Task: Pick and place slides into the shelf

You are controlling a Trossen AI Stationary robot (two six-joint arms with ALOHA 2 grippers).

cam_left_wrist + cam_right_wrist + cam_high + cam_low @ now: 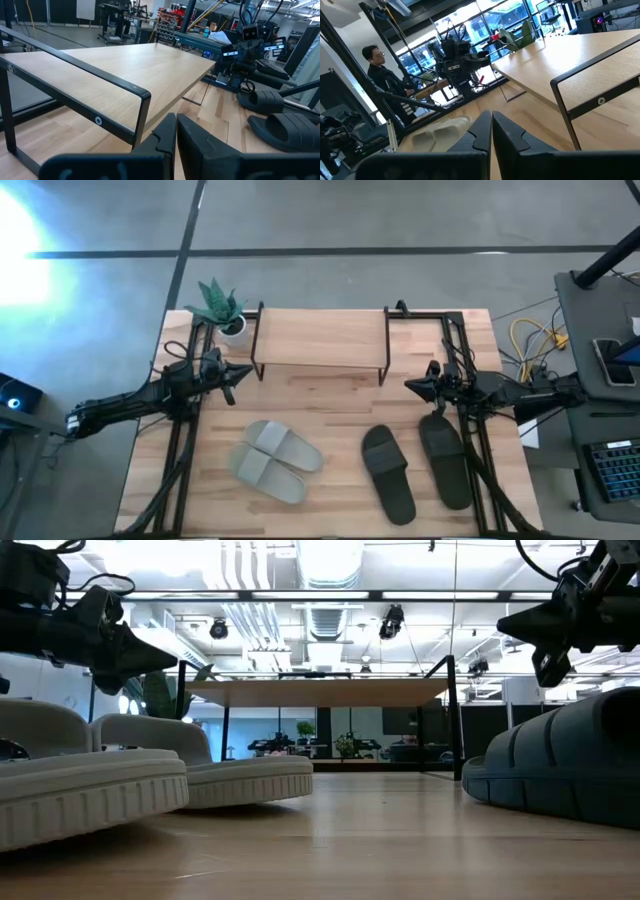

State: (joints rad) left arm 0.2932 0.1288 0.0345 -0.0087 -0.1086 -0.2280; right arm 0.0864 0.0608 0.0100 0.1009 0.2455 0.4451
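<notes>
The light grey pair of slides (276, 460) lies sole-down at the table's near left, also in the low view (150, 775). The black pair (415, 465) lies at the near right, one slide (388, 471) left of the other (445, 460). The shelf (320, 338), a light wooden board on thin black legs, stands at the far middle. My left gripper (247, 370) hovers shut by the shelf's left end, fingers together (176, 131). My right gripper (408, 385) hovers shut by its right end, fingers together (491, 127). Neither holds anything.
A small potted plant (222, 308) stands at the far left corner beside the shelf. Black frame rails (180, 440) run along both table sides. A person (382, 75) sits beyond the table's left side. Bare wood lies between shelf and slides.
</notes>
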